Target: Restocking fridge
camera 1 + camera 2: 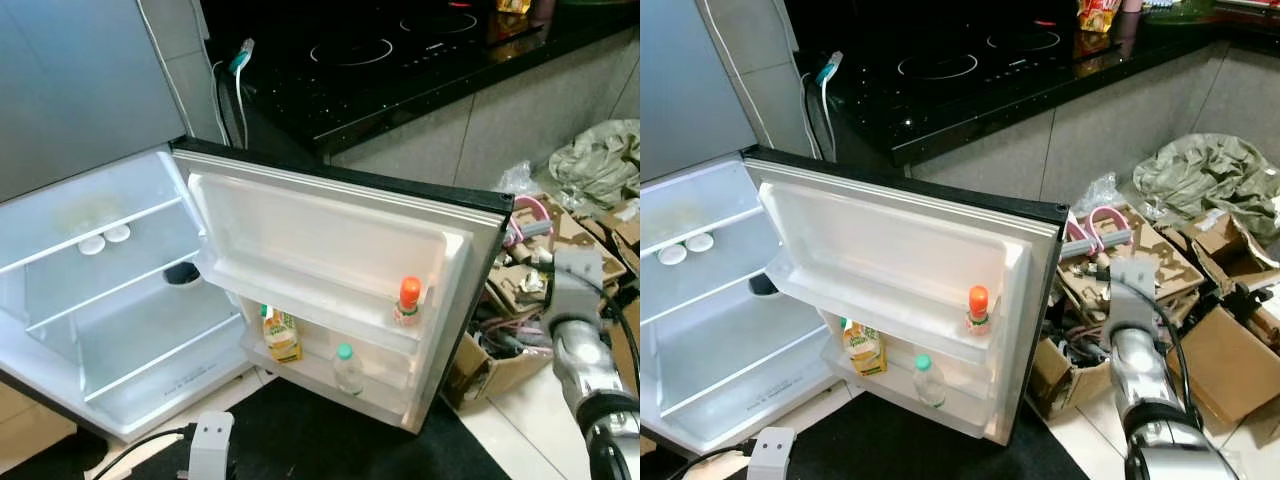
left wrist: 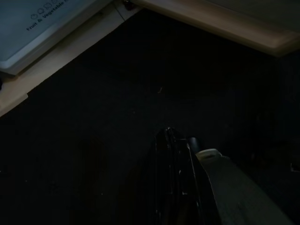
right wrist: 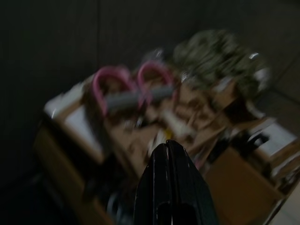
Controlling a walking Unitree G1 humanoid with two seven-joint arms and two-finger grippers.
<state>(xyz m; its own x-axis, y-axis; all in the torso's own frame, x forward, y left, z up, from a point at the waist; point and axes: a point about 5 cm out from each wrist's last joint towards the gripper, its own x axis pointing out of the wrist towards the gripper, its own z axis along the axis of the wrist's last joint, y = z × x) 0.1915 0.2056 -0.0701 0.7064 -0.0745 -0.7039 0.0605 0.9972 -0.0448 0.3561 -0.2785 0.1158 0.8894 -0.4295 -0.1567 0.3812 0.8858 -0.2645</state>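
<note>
The small fridge (image 1: 100,330) stands open, its door (image 1: 330,250) swung wide. The door racks hold an orange-capped bottle (image 1: 408,300) above, with a juice carton (image 1: 281,335) and a green-capped clear bottle (image 1: 347,368) below; their labels are unreadable. The left end effector (image 2: 171,136), fingers together, hangs above a dark mat (image 2: 117,117) near a drawer lettered "Fruit & Vegetable" (image 2: 44,16). The right end effector (image 3: 169,147), fingers together, points at cardboard boxes (image 3: 187,122) of clutter.

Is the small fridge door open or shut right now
Open. The fridge door is swung wide, its inner racks facing up with an orange-capped bottle, a juice carton and a clear bottle.
</note>
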